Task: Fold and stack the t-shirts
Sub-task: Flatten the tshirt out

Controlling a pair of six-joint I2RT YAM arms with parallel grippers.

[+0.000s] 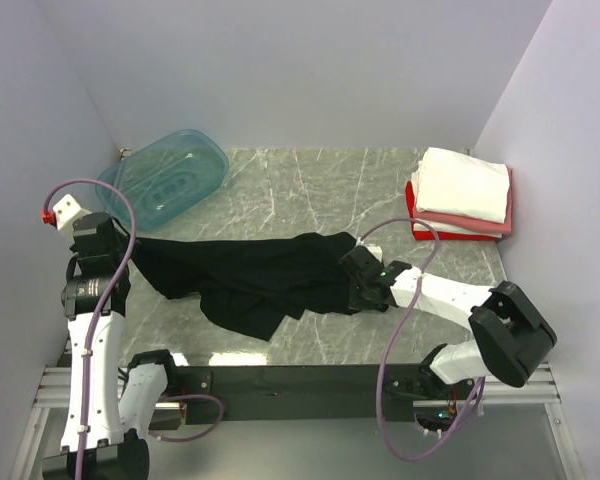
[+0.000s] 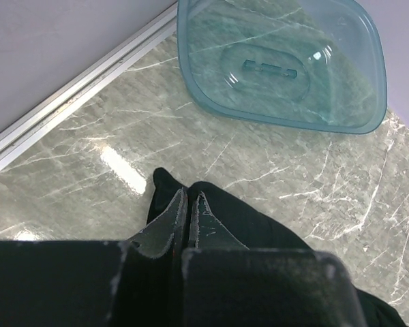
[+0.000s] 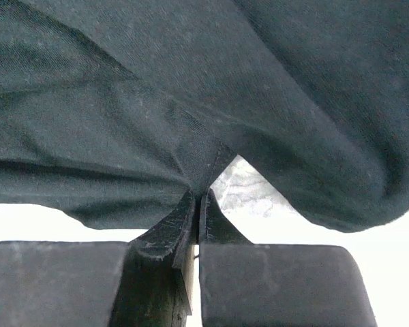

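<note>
Top external: left gripper (image 1: 138, 247) pinches the black t-shirt (image 1: 250, 275) nearest the teal tub (image 1: 165, 178), right gripper (image 1: 352, 262) pinches its far end; stretch evenly before laying flat.

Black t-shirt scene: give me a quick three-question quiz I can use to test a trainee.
1. True or false: the left arm and right arm both have their jaws shut on the black t-shirt.
2. Which colour tops the folded stack? A red, B white, C pink.
3. Fill in: the teal tub sits at the far ___ corner of the table.
Key: 1 true; 2 B; 3 left.
</note>
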